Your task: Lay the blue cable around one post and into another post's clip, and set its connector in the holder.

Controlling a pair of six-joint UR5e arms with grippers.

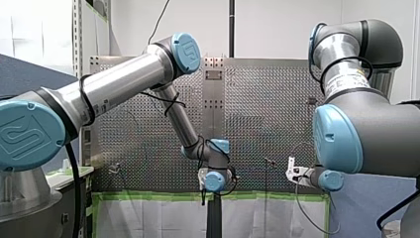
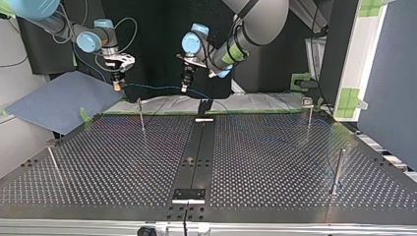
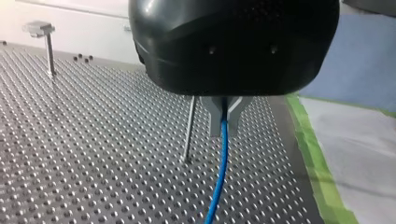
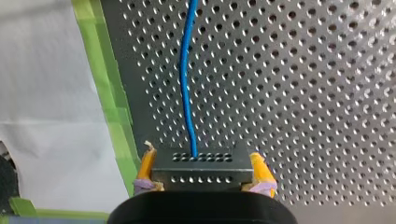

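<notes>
In the left wrist view my left gripper (image 3: 225, 125) has its metal fingers (image 3: 213, 117) shut on the blue cable (image 3: 219, 172), which runs on over the perforated table. In the right wrist view my right gripper (image 4: 201, 159), with yellow pads (image 4: 258, 167), is shut on the dark block-shaped connector (image 4: 201, 173); the cable (image 4: 186, 79) leads away from it. In the top view my right gripper (image 2: 116, 84) is at the far left and my left gripper (image 2: 185, 87) near the far middle. The cable (image 2: 155, 87) hangs between them above the table's far edge.
Thin posts stand on the table: one (image 2: 141, 117) under the cable span, a clip-topped one (image 2: 308, 114) at the far right, others (image 2: 337, 172) (image 2: 53, 163) nearer. A black holder (image 2: 204, 109) sits at the centre strip's far end, another bracket (image 2: 188, 194) at its near end. Green tape (image 3: 313, 154) edges the table.
</notes>
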